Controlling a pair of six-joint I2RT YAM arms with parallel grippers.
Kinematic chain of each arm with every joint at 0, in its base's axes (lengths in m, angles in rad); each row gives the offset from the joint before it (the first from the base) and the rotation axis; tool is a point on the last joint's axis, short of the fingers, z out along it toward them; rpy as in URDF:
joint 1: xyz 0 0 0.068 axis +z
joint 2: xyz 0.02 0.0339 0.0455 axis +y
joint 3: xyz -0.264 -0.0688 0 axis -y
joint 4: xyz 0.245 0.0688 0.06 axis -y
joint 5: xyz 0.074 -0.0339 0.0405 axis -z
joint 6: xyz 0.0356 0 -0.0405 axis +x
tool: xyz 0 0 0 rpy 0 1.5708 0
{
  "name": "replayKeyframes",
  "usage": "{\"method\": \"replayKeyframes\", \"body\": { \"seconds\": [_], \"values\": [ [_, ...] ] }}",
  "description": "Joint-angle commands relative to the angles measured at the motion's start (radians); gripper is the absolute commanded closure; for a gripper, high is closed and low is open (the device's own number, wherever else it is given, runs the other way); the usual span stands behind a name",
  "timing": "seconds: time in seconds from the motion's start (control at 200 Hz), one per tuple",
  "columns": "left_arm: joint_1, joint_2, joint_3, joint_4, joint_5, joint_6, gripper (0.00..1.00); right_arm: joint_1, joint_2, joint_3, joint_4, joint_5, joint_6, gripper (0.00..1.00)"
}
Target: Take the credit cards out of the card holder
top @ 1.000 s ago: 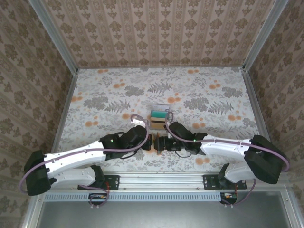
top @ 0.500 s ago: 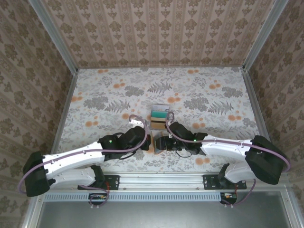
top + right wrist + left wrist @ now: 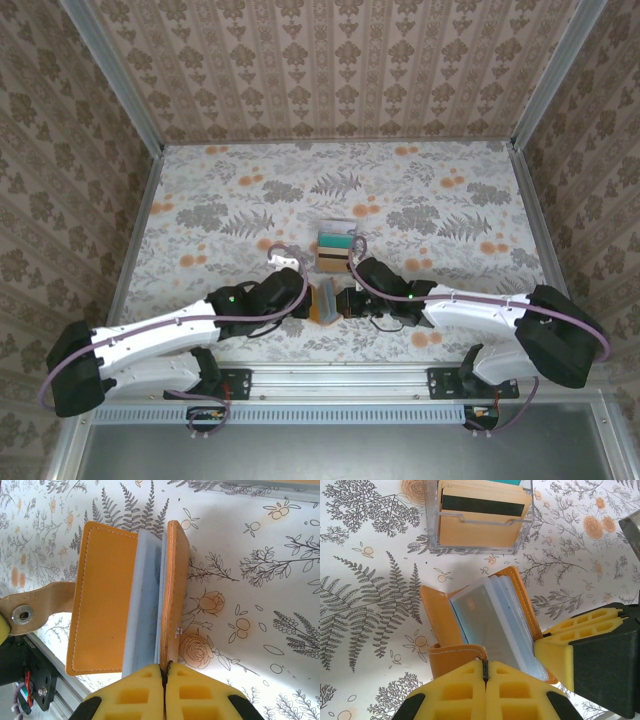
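Left hand pinching card holder flap; right hand pinching opposite cover. Holder spreading open between hands, likely soft, floppy. Pale card sitting in sleeve just ahead of left hand: probably stiff, slippery; taking exposed edge.

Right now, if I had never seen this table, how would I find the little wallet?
Look at the flowery table, at the middle of its near edge. The wallet stands there half open, held by the left gripper and the right gripper. It is orange leather with pale see-through pockets, unlike the clear box holding cards just behind it.
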Motion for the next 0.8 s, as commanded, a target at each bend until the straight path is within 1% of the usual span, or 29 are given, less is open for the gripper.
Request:
{"method": "replayKeyframes", "body": {
  "seconds": [0.0, 0.115, 0.335, 0.395, 0.45, 0.635, 0.795],
  "values": [
    [0.018, -0.007, -0.025, 0.002, 0.002, -0.007, 1.0, 0.004, 0.005, -0.006, 0.044, -0.04, 0.007, 0.95],
    [0.049, -0.009, -0.059, 0.02, 0.019, -0.002, 1.0, 0.003, -0.029, 0.001, 0.015, -0.027, 0.012, 1.0],
    [0.122, 0.024, -0.126, 0.124, 0.08, 0.014, 1.0, 0.003, -0.136, 0.018, -0.142, 0.065, 0.025, 1.0],
    [0.129, 0.048, -0.131, 0.146, 0.096, 0.017, 1.0, 0.004, -0.156, 0.035, -0.217, 0.102, 0.037, 1.0],
    [0.13, 0.07, -0.133, 0.167, 0.107, 0.022, 1.0, 0.004, -0.166, 0.043, -0.253, 0.109, 0.037, 1.0],
    [0.134, 0.139, -0.127, 0.199, 0.12, 0.035, 1.0, 0.011, -0.138, 0.045, -0.235, 0.097, 0.068, 1.0],
    [0.137, 0.133, -0.138, 0.193, 0.114, 0.036, 1.0, 0.024, -0.063, 0.076, -0.204, 0.085, 0.074, 0.98]
  ]
}}
